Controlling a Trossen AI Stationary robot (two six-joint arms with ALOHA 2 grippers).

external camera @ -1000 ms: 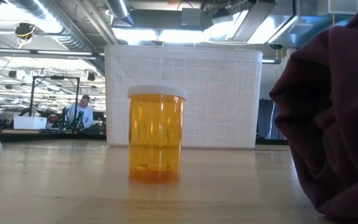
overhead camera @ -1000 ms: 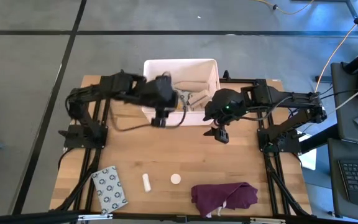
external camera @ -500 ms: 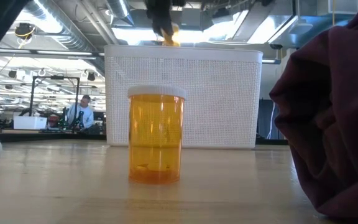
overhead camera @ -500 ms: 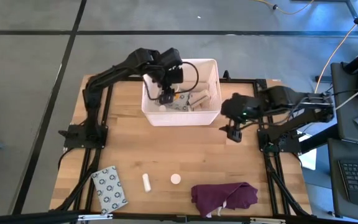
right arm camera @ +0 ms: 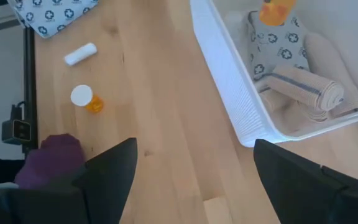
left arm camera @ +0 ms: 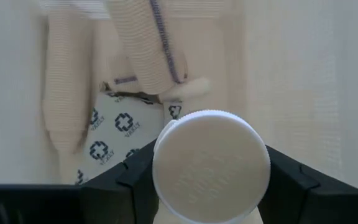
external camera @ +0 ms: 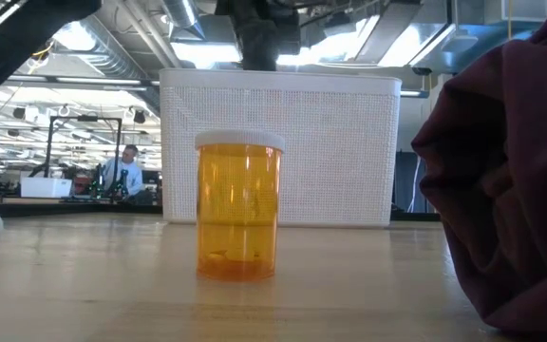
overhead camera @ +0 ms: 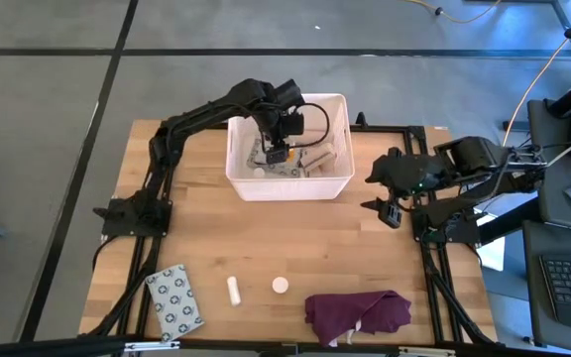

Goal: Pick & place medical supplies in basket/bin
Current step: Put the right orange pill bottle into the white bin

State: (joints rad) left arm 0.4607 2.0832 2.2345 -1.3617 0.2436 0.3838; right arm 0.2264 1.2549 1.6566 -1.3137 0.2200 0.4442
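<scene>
Trouble could come if I let go too high: the pill bottle (left arm camera: pixel 211 165) clamped in my left gripper (overhead camera: pixel 278 154) over the bin (overhead camera: pixel 340 183) might bounce out. My right gripper (overhead camera: pixel 393 208) waits beside it, fingers apart.

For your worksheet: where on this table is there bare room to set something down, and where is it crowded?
Free: the wood between the white tub and the front row. Crowded: the front edge, with patterned packet, white roll, pill bottle, purple cloth; also inside the tub.
</scene>
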